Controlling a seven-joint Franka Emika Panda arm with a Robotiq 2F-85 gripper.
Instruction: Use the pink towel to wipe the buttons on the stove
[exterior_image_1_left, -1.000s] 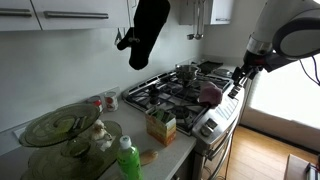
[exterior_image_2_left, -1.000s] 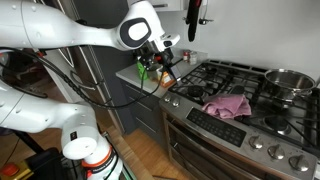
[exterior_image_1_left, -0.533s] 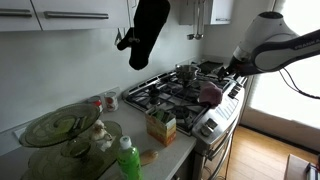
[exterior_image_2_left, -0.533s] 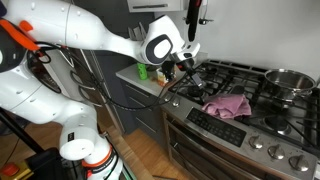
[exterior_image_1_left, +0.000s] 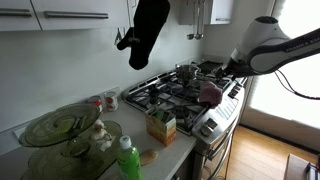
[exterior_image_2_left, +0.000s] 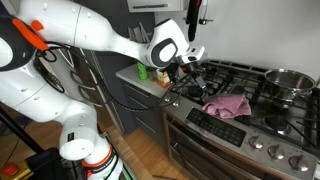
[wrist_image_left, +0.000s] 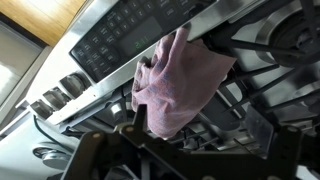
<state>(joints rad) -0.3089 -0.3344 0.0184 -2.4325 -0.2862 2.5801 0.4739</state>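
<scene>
Swinging in over the last second, my arm (exterior_image_2_left: 165, 45) now reaches across the stove (exterior_image_2_left: 262, 92), which fills the right half of an exterior view. On its front grates (wrist_image_left: 262, 62), the pink towel (exterior_image_2_left: 229, 104) lies crumpled right of frame centre, one corner drooping toward the control strip. My hand (exterior_image_2_left: 192, 68) hovers just up and left of it, apart from the cloth, spread wide and grasping nothing. The buttons (wrist_image_left: 120, 38) sit untouched at the wrist view's upper left, so I judge pickup comes next, wiping afterwards.
</scene>
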